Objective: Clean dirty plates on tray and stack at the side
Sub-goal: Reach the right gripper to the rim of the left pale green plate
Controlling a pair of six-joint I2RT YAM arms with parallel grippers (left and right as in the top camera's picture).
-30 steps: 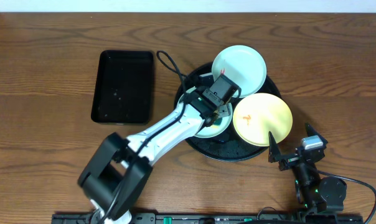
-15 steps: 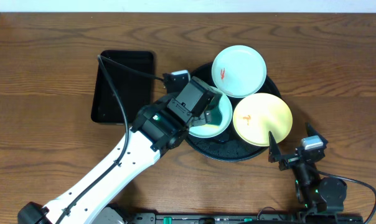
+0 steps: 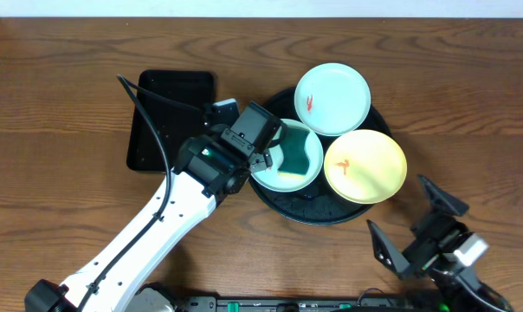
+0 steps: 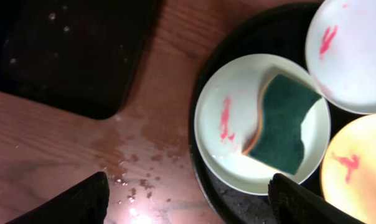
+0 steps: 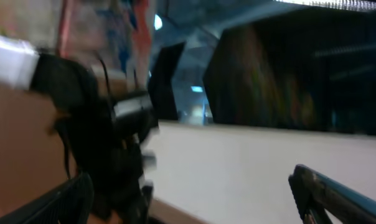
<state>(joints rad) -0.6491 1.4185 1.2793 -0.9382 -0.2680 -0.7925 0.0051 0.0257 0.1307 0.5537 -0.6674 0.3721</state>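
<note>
The round black tray (image 3: 283,201) holds three plates. A mint-green plate (image 3: 332,98) with a red smear sits at its far edge. A pale yellow plate (image 3: 365,166) with an orange smear sits at its right. A second mint-green plate (image 3: 270,180) at its left carries a green sponge (image 3: 296,156) and a red smear (image 4: 226,118). My left gripper (image 3: 263,149) is open and empty above this plate's left rim; its fingertips (image 4: 188,200) frame wet table and tray rim. My right gripper (image 3: 415,223) is open and empty, off the tray at the front right.
A rectangular black tray (image 3: 171,121) lies left of the round tray. Water drops (image 4: 122,168) lie on the wood between the two trays. The right wrist view is blurred and points up at the room.
My left arm has drawn back to the left, leaving the sponge lying on the left mint-green plate. My right arm has swung and its gripper has tilted.
</note>
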